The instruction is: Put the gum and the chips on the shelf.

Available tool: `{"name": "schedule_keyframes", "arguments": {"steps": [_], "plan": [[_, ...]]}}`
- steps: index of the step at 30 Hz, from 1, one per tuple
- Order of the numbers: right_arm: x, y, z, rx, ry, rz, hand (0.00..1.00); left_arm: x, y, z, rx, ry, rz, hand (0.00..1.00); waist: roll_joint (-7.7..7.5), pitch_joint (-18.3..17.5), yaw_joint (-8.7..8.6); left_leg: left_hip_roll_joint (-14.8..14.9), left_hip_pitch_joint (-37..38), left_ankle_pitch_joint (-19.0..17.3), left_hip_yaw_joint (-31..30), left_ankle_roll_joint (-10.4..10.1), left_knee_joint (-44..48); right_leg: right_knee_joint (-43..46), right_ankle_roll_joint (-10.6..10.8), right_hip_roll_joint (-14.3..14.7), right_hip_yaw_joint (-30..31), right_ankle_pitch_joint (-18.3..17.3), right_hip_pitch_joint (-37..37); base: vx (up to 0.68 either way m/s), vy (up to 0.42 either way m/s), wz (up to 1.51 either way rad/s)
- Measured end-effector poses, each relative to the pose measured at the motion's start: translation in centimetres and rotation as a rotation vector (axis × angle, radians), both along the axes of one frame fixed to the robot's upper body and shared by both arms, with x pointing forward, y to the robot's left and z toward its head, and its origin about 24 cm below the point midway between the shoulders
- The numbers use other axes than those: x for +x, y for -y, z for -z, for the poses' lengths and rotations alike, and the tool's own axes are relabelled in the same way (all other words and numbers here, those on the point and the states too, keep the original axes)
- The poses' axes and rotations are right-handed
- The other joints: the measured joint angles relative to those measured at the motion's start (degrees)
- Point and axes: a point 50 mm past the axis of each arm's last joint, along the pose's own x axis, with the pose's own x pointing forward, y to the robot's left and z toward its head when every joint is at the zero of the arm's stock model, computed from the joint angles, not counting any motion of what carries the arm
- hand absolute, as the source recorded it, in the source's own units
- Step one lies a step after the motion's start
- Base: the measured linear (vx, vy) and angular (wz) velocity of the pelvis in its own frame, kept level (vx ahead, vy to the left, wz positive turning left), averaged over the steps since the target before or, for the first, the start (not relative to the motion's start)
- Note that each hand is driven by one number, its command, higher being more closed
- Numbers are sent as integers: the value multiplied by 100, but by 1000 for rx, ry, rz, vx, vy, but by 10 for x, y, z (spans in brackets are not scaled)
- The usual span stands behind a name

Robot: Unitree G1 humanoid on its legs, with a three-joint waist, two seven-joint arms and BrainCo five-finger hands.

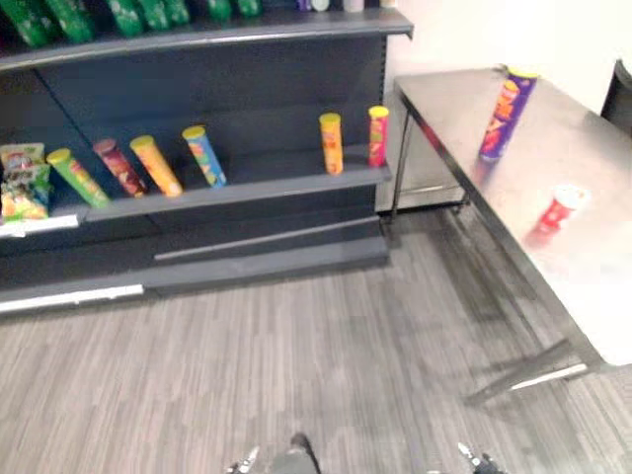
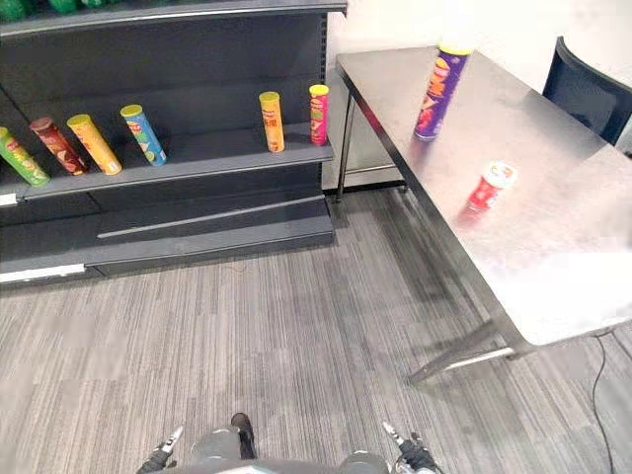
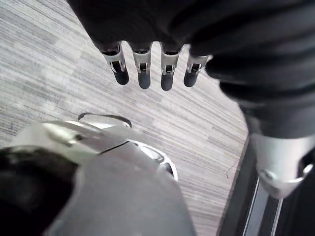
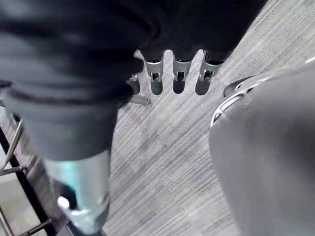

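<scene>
A tall purple chips can (image 2: 439, 91) with a yellow lid stands upright at the far end of the steel table (image 2: 553, 267) on the right. Nearer on the same table stands the small red gum tub (image 2: 491, 187) with a white lid. The dark shelf (image 1: 247, 188) is at the back left, its middle board holding several chips cans. My left hand (image 3: 142, 73) hangs low over the carpet, fingers straight and empty. My right hand (image 4: 178, 81) hangs the same way, open, holding nothing. Both hands are far from the table and the shelf.
On the shelf board, two cans (image 1: 332, 143) stand upright at the right end and several lean further left. Green bottles (image 1: 59, 18) line the top board. Snack bags (image 1: 24, 183) sit at the far left. A dark chair (image 2: 591, 97) stands behind the table.
</scene>
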Motion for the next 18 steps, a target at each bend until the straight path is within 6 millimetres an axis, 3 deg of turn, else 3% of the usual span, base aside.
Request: {"name": "schedule_keyframes", "arguments": {"steps": [3,7,9,10,11,13,15,16,17,18], "plan": [[3,1,0,2,0,14,0,-7,0,2,-12,-32,-12,0,-60,-69,-11,-37,-74,-556,58,50,561,-514,14,8,230,373,276,211,218,-14],[2,-2,1,12,-11,12,0,-11,-2,3,-3,-67,40,0,-106,-323,-24,-394,352,-690,339,146,137,-421,17,-264,547,960,202,214,232,-24],[1,-1,1,10,-12,11,0,-11,1,4,-7,-76,73,0,-61,-327,-7,-573,745,-689,535,182,-262,744,-100,-453,898,1070,-353,273,267,-37],[1,-1,1,13,-9,21,0,-11,4,4,-9,-91,114,0,23,-299,-27,-662,1098,-618,660,383,-505,2048,-405,-598,1041,1373,-940,235,194,-23],[3,1,0,4,4,20,0,-11,4,5,-6,-97,130,0,65,-271,-75,-675,1225,-639,679,460,-551,2494,-383,-614,1042,1425,-1099,234,136,-8],[4,2,0,-4,2,-3,0,-10,3,4,3,-106,179,0,56,-218,-148,-710,1846,-692,674,526,-842,3721,-477,-499,567,1073,-1493,241,56,3],[10,3,-2,-14,20,-30,0,-12,4,5,4,-112,192,0,68,-206,-186,-708,2136,-693,678,516,-1025,3906,-599,-440,14,670,-1696,224,-17,3],[14,2,-4,-17,39,-39,0,-13,4,5,2,-114,188,0,80,-191,-195,-698,2266,-695,719,453,-1128,3613,-663,-372,-363,520,-1864,296,-86,-5],[17,0,-4,-15,47,-56,0,-13,3,4,4,-111,177,0,17,-153,-188,-765,2452,-697,798,305,-1250,2472,-594,-298,-865,785,-1889,272,-99,-15],[17,0,-4,-14,46,-58,0,-13,1,4,5,-108,160,0,-22,-117,-176,-820,2539,-695,802,261,-1338,2252,-742,-258,-1085,668,-1795,240,-74,-40]]}}
